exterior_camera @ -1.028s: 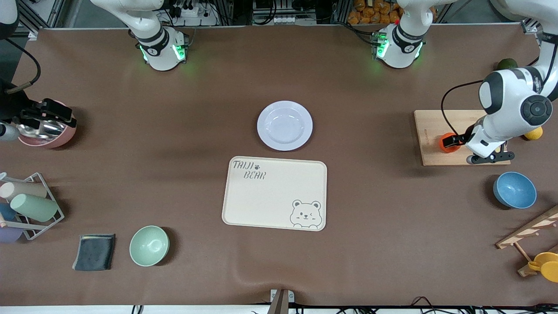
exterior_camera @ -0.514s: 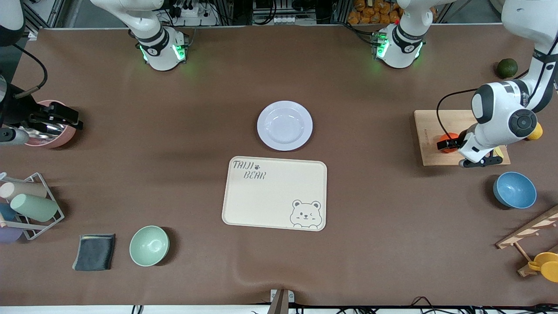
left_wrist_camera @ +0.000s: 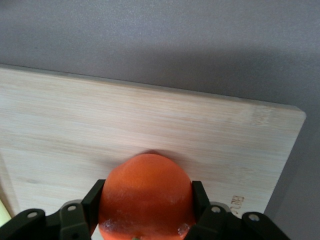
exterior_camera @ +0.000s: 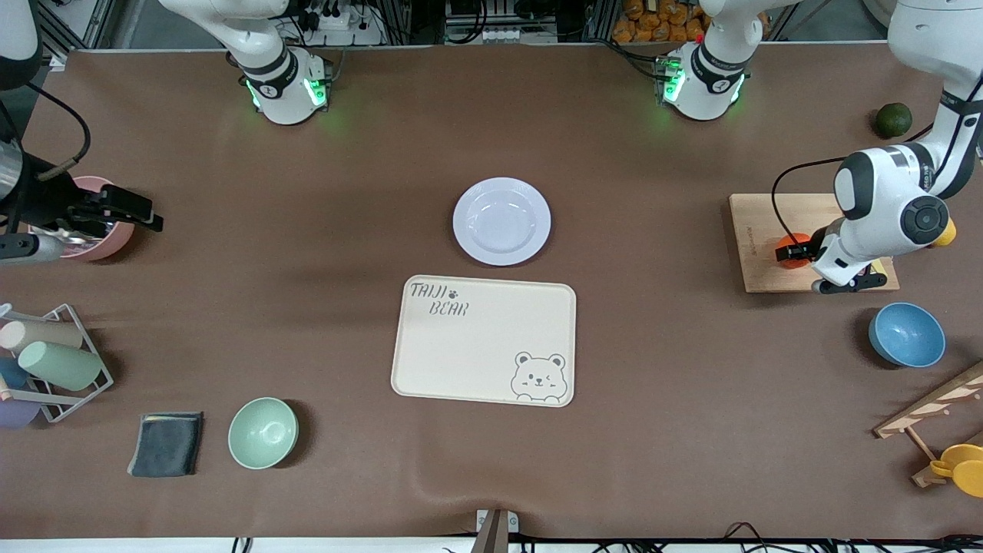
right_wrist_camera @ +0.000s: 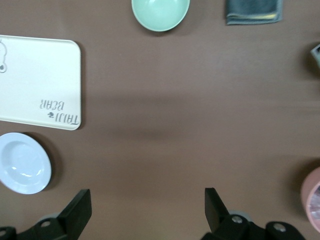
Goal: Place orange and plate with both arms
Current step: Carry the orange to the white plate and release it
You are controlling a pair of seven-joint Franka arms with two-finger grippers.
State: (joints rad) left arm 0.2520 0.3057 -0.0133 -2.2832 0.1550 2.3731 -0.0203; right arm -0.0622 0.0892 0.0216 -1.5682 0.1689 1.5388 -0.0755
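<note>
The orange (exterior_camera: 789, 250) is between the fingers of my left gripper (exterior_camera: 795, 252), over the wooden cutting board (exterior_camera: 756, 230) at the left arm's end of the table. In the left wrist view the black pads press both sides of the orange (left_wrist_camera: 146, 192), low over the board (left_wrist_camera: 150, 115); I cannot tell whether it touches. The lavender-white plate (exterior_camera: 501, 221) lies at the table's middle, just farther from the front camera than the cream tray (exterior_camera: 484, 340). My right gripper (exterior_camera: 132, 213) is open and empty, over the edge of the pink bowl (exterior_camera: 96, 244). The right wrist view shows the plate (right_wrist_camera: 22, 163).
A blue bowl (exterior_camera: 906, 334), a yellow lemon (exterior_camera: 943, 233) and a dark green fruit (exterior_camera: 894, 120) are around the board. A mint-green bowl (exterior_camera: 263, 432), grey cloth (exterior_camera: 167, 443) and cup rack (exterior_camera: 50, 361) are at the right arm's end.
My right gripper has moved a little toward the table's middle, still over the edge of the pink bowl. My left arm has shifted a little lower and its gripper has just closed on the orange over the board.
</note>
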